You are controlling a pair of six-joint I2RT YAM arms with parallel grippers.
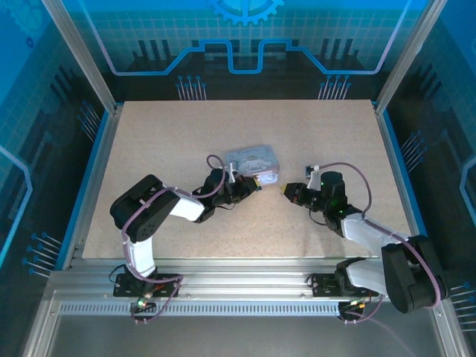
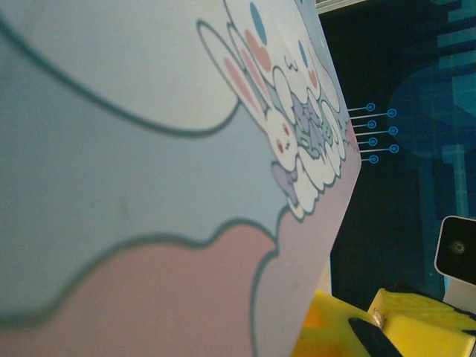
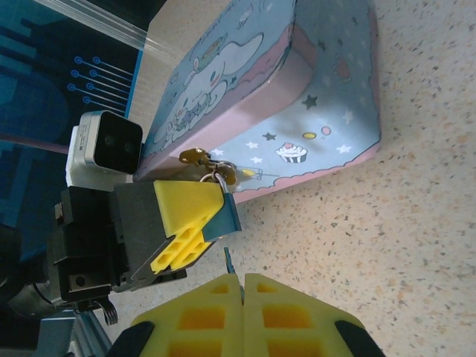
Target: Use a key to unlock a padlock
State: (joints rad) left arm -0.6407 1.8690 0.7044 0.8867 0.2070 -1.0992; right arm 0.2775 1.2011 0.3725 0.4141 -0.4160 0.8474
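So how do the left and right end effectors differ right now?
The left end effector is clamped on the padlock at the cartoon box's hasp; the right end effector is shut on a thin key blade. The left sits against the box; the right is apart, its key short of the lock. Both have yellow fingers, facing each other.

place: robotics lab cell | signs: aluminium frame rails (image 1: pixel 238 286), blue circuit-print backdrop (image 1: pixel 245 37), speckled tabletop (image 1: pixel 186 126)
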